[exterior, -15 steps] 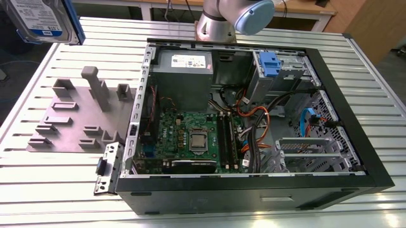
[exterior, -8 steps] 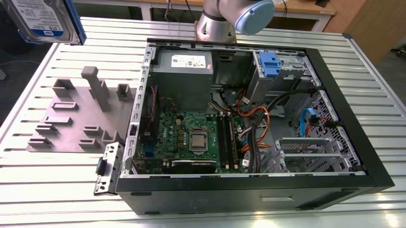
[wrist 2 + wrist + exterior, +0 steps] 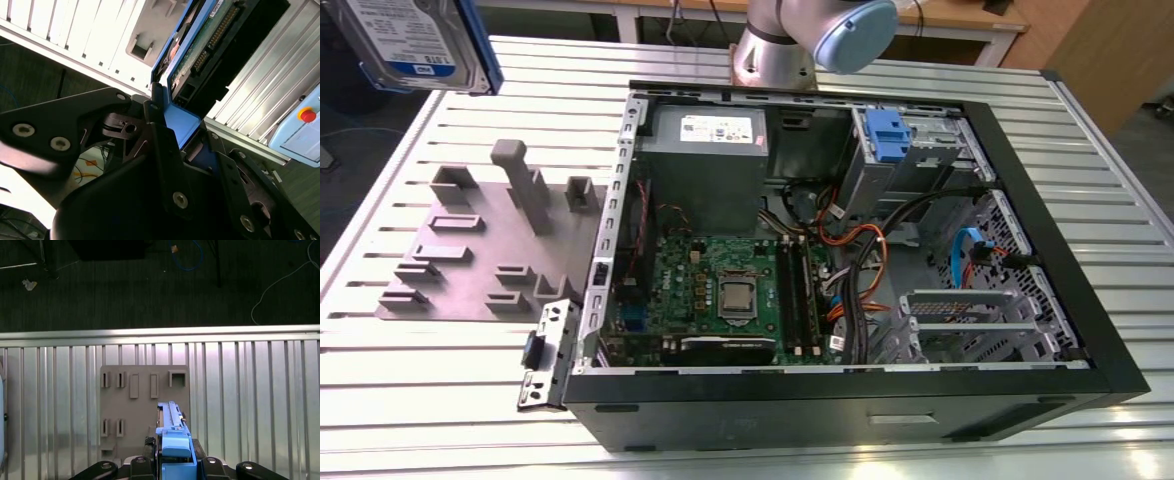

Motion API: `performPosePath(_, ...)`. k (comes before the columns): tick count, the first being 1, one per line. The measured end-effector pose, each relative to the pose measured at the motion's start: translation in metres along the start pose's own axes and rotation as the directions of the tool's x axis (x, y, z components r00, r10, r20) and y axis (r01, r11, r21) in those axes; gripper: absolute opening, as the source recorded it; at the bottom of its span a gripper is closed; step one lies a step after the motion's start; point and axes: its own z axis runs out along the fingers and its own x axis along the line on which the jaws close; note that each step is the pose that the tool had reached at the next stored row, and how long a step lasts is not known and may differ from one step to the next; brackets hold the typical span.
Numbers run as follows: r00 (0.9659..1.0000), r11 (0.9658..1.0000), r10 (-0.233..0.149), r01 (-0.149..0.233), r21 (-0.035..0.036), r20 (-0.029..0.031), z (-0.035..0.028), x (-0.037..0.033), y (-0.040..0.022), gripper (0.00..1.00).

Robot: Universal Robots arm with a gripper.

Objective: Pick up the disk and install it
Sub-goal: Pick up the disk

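**Disk Gripped and Held Above the Fixture Plate**

**Arm pose.** In the exterior view, the arm (image 3: 781,50) rises from the far edge of the worktop (image 3: 440,400), behind the open computer case (image 3: 854,400). The disk (image 3: 416,42) is held in the air at the exterior view's upper left, well apart from the case, label side towards the camera. In the second wrist view, the gripper (image 3: 186,137) is clamped on the blue carrier frame (image 3: 181,122) at one end of the disk (image 3: 212,42), with a black finger (image 3: 160,145) on each side of it. The circuit-board face and connector row are visible. In the first wrist view, the gripper (image 3: 175,462) carries the disk (image 3: 172,427) edge-on over the grey fixture plate (image 3: 145,400), not touching it.

**Surface and room.** The worktop is slatted aluminium. The fixture plate (image 3: 480,240) lies flat at the exterior view's left, just beside the case. Inside the case are a grey power-supply box (image 3: 707,150), a motherboard (image 3: 720,290) and a blue latch (image 3: 887,130). Beyond the worktop edge, the first wrist view shows a dark floor (image 3: 125,285) with loose cables (image 3: 280,280).
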Motion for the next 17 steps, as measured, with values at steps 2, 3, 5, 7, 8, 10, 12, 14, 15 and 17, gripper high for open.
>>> performPosePath(2,1.0,1.0,0.0,0.0,0.0,0.0,0.0,-0.0001,-0.0005,0.37)
performPosePath(3,1.0,1.0,0.0,0.0,0.0,0.0,0.0,0.0,-0.0007,0.37)
performPosePath(5,1.0,1.0,0.0,0.0,0.0,0.0,0.0,-0.0001,-0.0011,0.37)
performPosePath(7,1.0,1.0,0.0,0.0,0.0,0.0,0.0,-0.0001,-0.0016,0.37)
performPosePath(8,1.0,1.0,0.0,0.0,0.0,0.0,-0.0001,-0.0001,-0.0019,0.37)
performPosePath(10,1.0,1.0,0.0,0.0,-0.0001,0.0,-0.0001,-0.0002,-0.0052,0.37)
performPosePath(12,1.0,1.0,0.0,0.0,-0.0001,0.0,-0.0001,-0.0003,-0.0072,0.37)
performPosePath(14,1.0,1.0,0.0,0.0,-0.0001,0.0,-0.0002,-0.0003,-0.0076,0.37)
performPosePath(15,1.0,1.0,0.0,0.0,0.0,0.0,-0.0001,-0.0003,-0.0079,0.37)
performPosePath(17,1.0,1.0,0.0,0.0,-0.0001,0.0,-0.0002,-0.0004,-0.0087,0.37)
